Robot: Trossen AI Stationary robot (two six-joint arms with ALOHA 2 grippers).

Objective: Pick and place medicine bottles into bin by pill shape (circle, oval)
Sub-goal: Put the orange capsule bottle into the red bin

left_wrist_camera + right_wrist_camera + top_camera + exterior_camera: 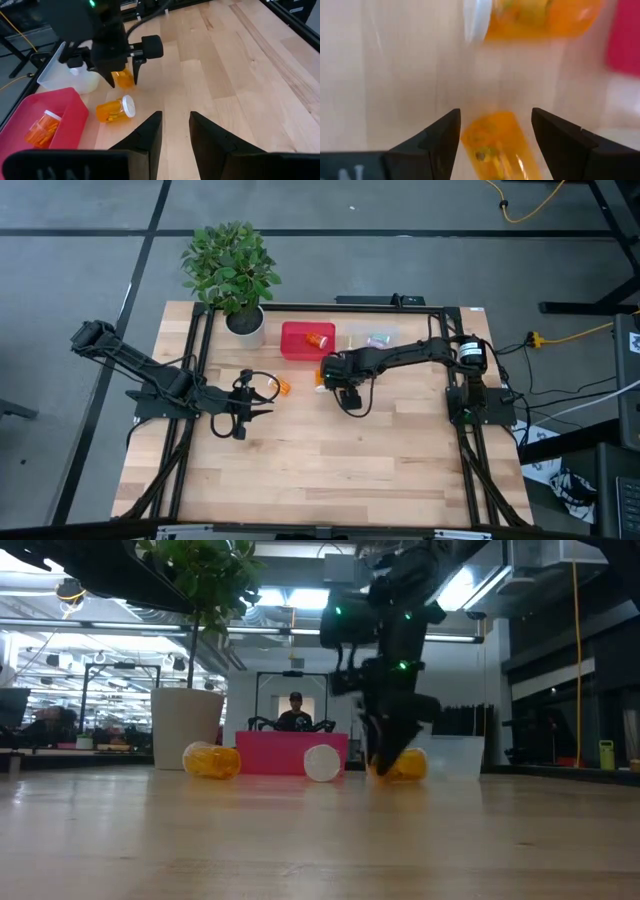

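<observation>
We lower the right gripper (495, 145), fingers apart, squarely astride the orange bottle (496, 142) near the worktop's middle, closing once centred; the left gripper (175, 132) waits, fingers apart.

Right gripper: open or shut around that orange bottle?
Open. In the right wrist view the right gripper straddles the orange bottle, with gaps showing on both sides. The left wrist view also shows it spread over the bottle.

Four orange bottles (116, 109), two bins: one red (306, 340), one clear (372, 337). One potted plant (232, 268).
</observation>
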